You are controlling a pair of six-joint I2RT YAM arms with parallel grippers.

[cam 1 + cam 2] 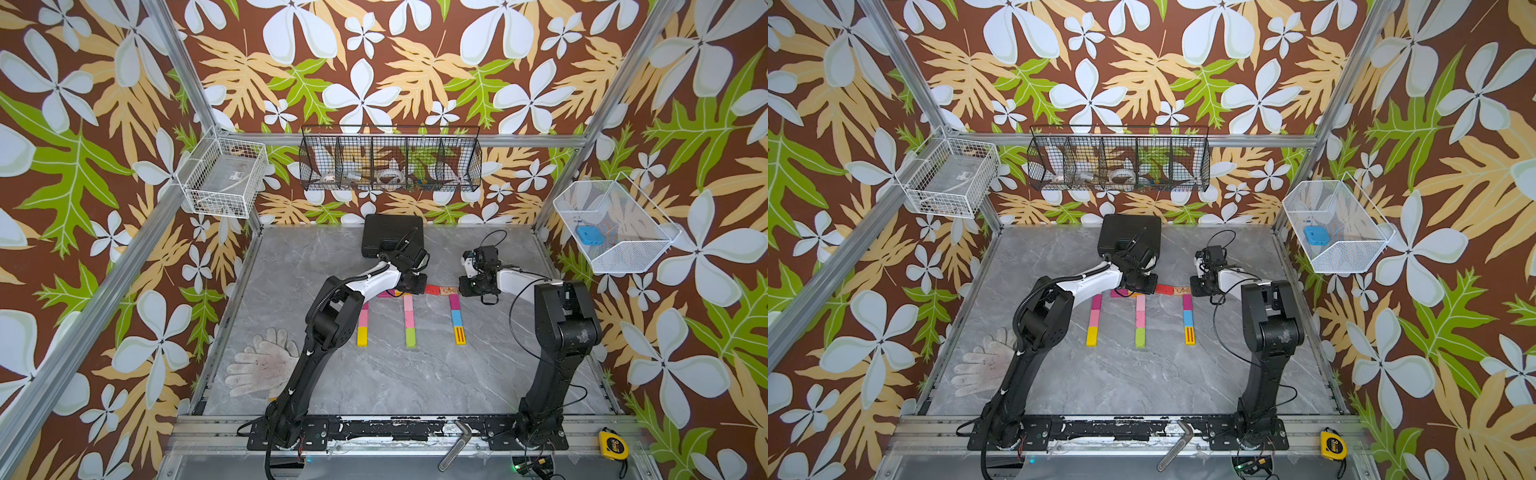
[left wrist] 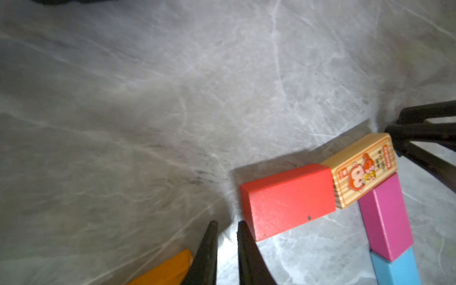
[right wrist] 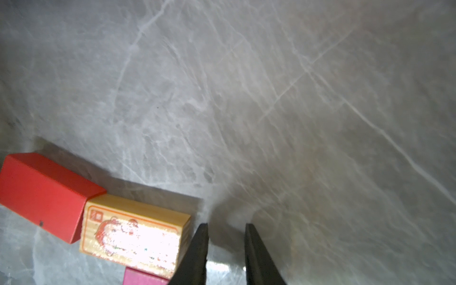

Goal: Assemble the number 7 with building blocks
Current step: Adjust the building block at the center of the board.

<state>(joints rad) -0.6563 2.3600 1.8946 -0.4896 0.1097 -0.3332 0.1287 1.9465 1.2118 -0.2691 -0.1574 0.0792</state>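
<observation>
Between the left fingers (image 2: 207, 251) and right fingers (image 3: 195, 254), red block (image 2: 288, 199) touches wooden block (image 2: 362, 170).

Inside a robotics laboratory test cell, a black left arm (image 1: 328, 320) and a black right arm (image 1: 569, 324) stand bolted to a metal rail (image 1: 199, 436) at the front edge of a grey marble-patterned worktop (image 1: 395, 382). Silver aluminium framing (image 1: 183, 62) and brown floral wallpaper (image 1: 415, 62) box them in. A white wire basket (image 1: 216, 199), a black wire basket (image 1: 390, 126) and a white mesh basket (image 1: 623, 253) hang on the walls. A yellow tape measure (image 1: 612, 446), a metal tool and soiled white work gloves (image 1: 262, 365) lie close by.
</observation>
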